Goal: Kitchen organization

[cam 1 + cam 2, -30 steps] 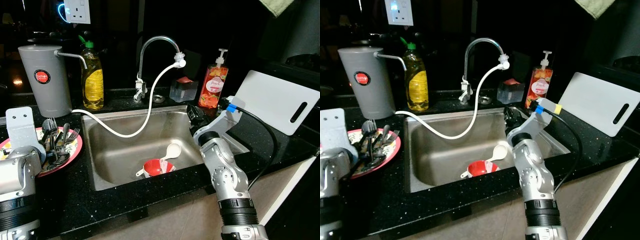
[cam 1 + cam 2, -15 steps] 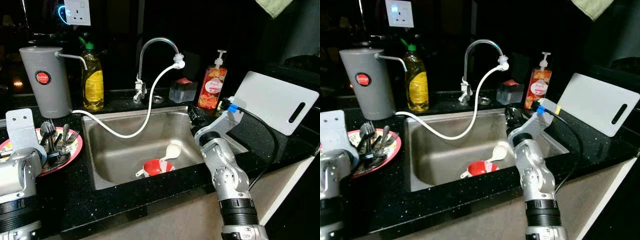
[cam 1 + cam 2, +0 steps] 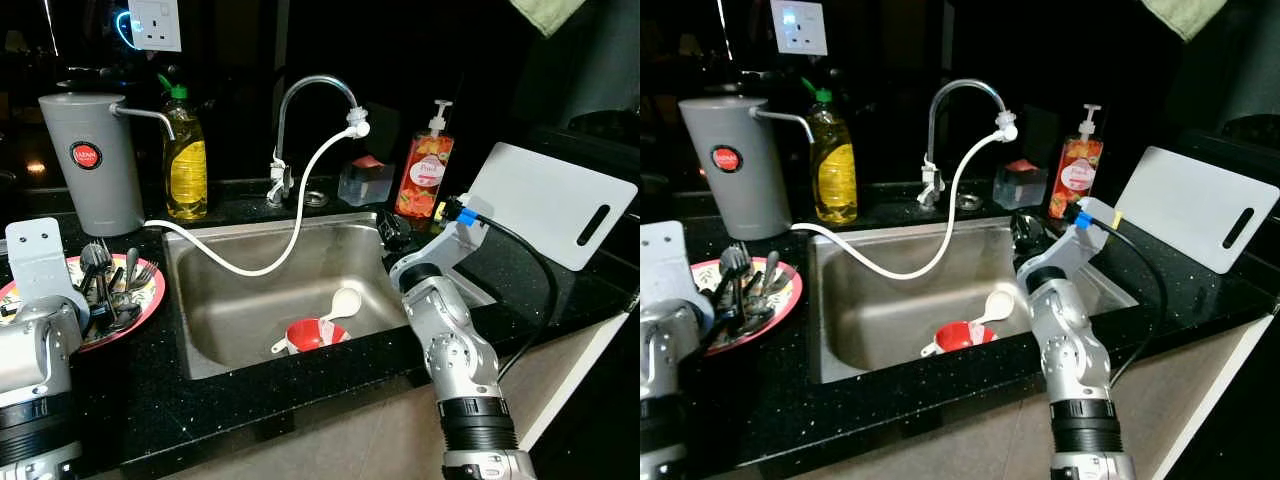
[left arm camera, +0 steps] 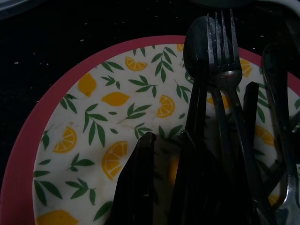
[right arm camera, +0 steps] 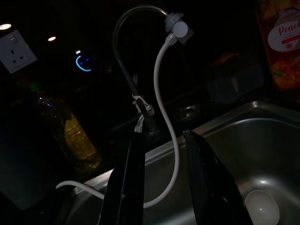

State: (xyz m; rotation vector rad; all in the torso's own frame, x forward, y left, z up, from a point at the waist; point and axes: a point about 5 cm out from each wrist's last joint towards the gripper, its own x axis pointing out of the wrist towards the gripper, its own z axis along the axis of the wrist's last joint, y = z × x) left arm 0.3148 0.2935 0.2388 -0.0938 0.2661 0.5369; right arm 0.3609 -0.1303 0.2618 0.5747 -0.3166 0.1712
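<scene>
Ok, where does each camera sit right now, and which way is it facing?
Left and right eye views: head, looking down at the steel sink; both silver arms show.
Left wrist view: above the lemon-patterned red-rimmed plate of dark cutlery; left end effector open.
Right wrist view: over the sink, facing the curved chrome tap; right end effector open.
Shared: the white hose appears in eye and right wrist views.

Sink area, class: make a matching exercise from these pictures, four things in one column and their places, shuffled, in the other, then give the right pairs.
Things:
1. red bowl
2. cutlery
3. yellow bottle
4. white cutting board

Places:
A. on the lemon-patterned plate
B. in the sink, under a white spoon
C. on the counter right of the sink
D. beside the grey jug

Pairs: 1-B, 2-A, 3-D, 4-C
</scene>
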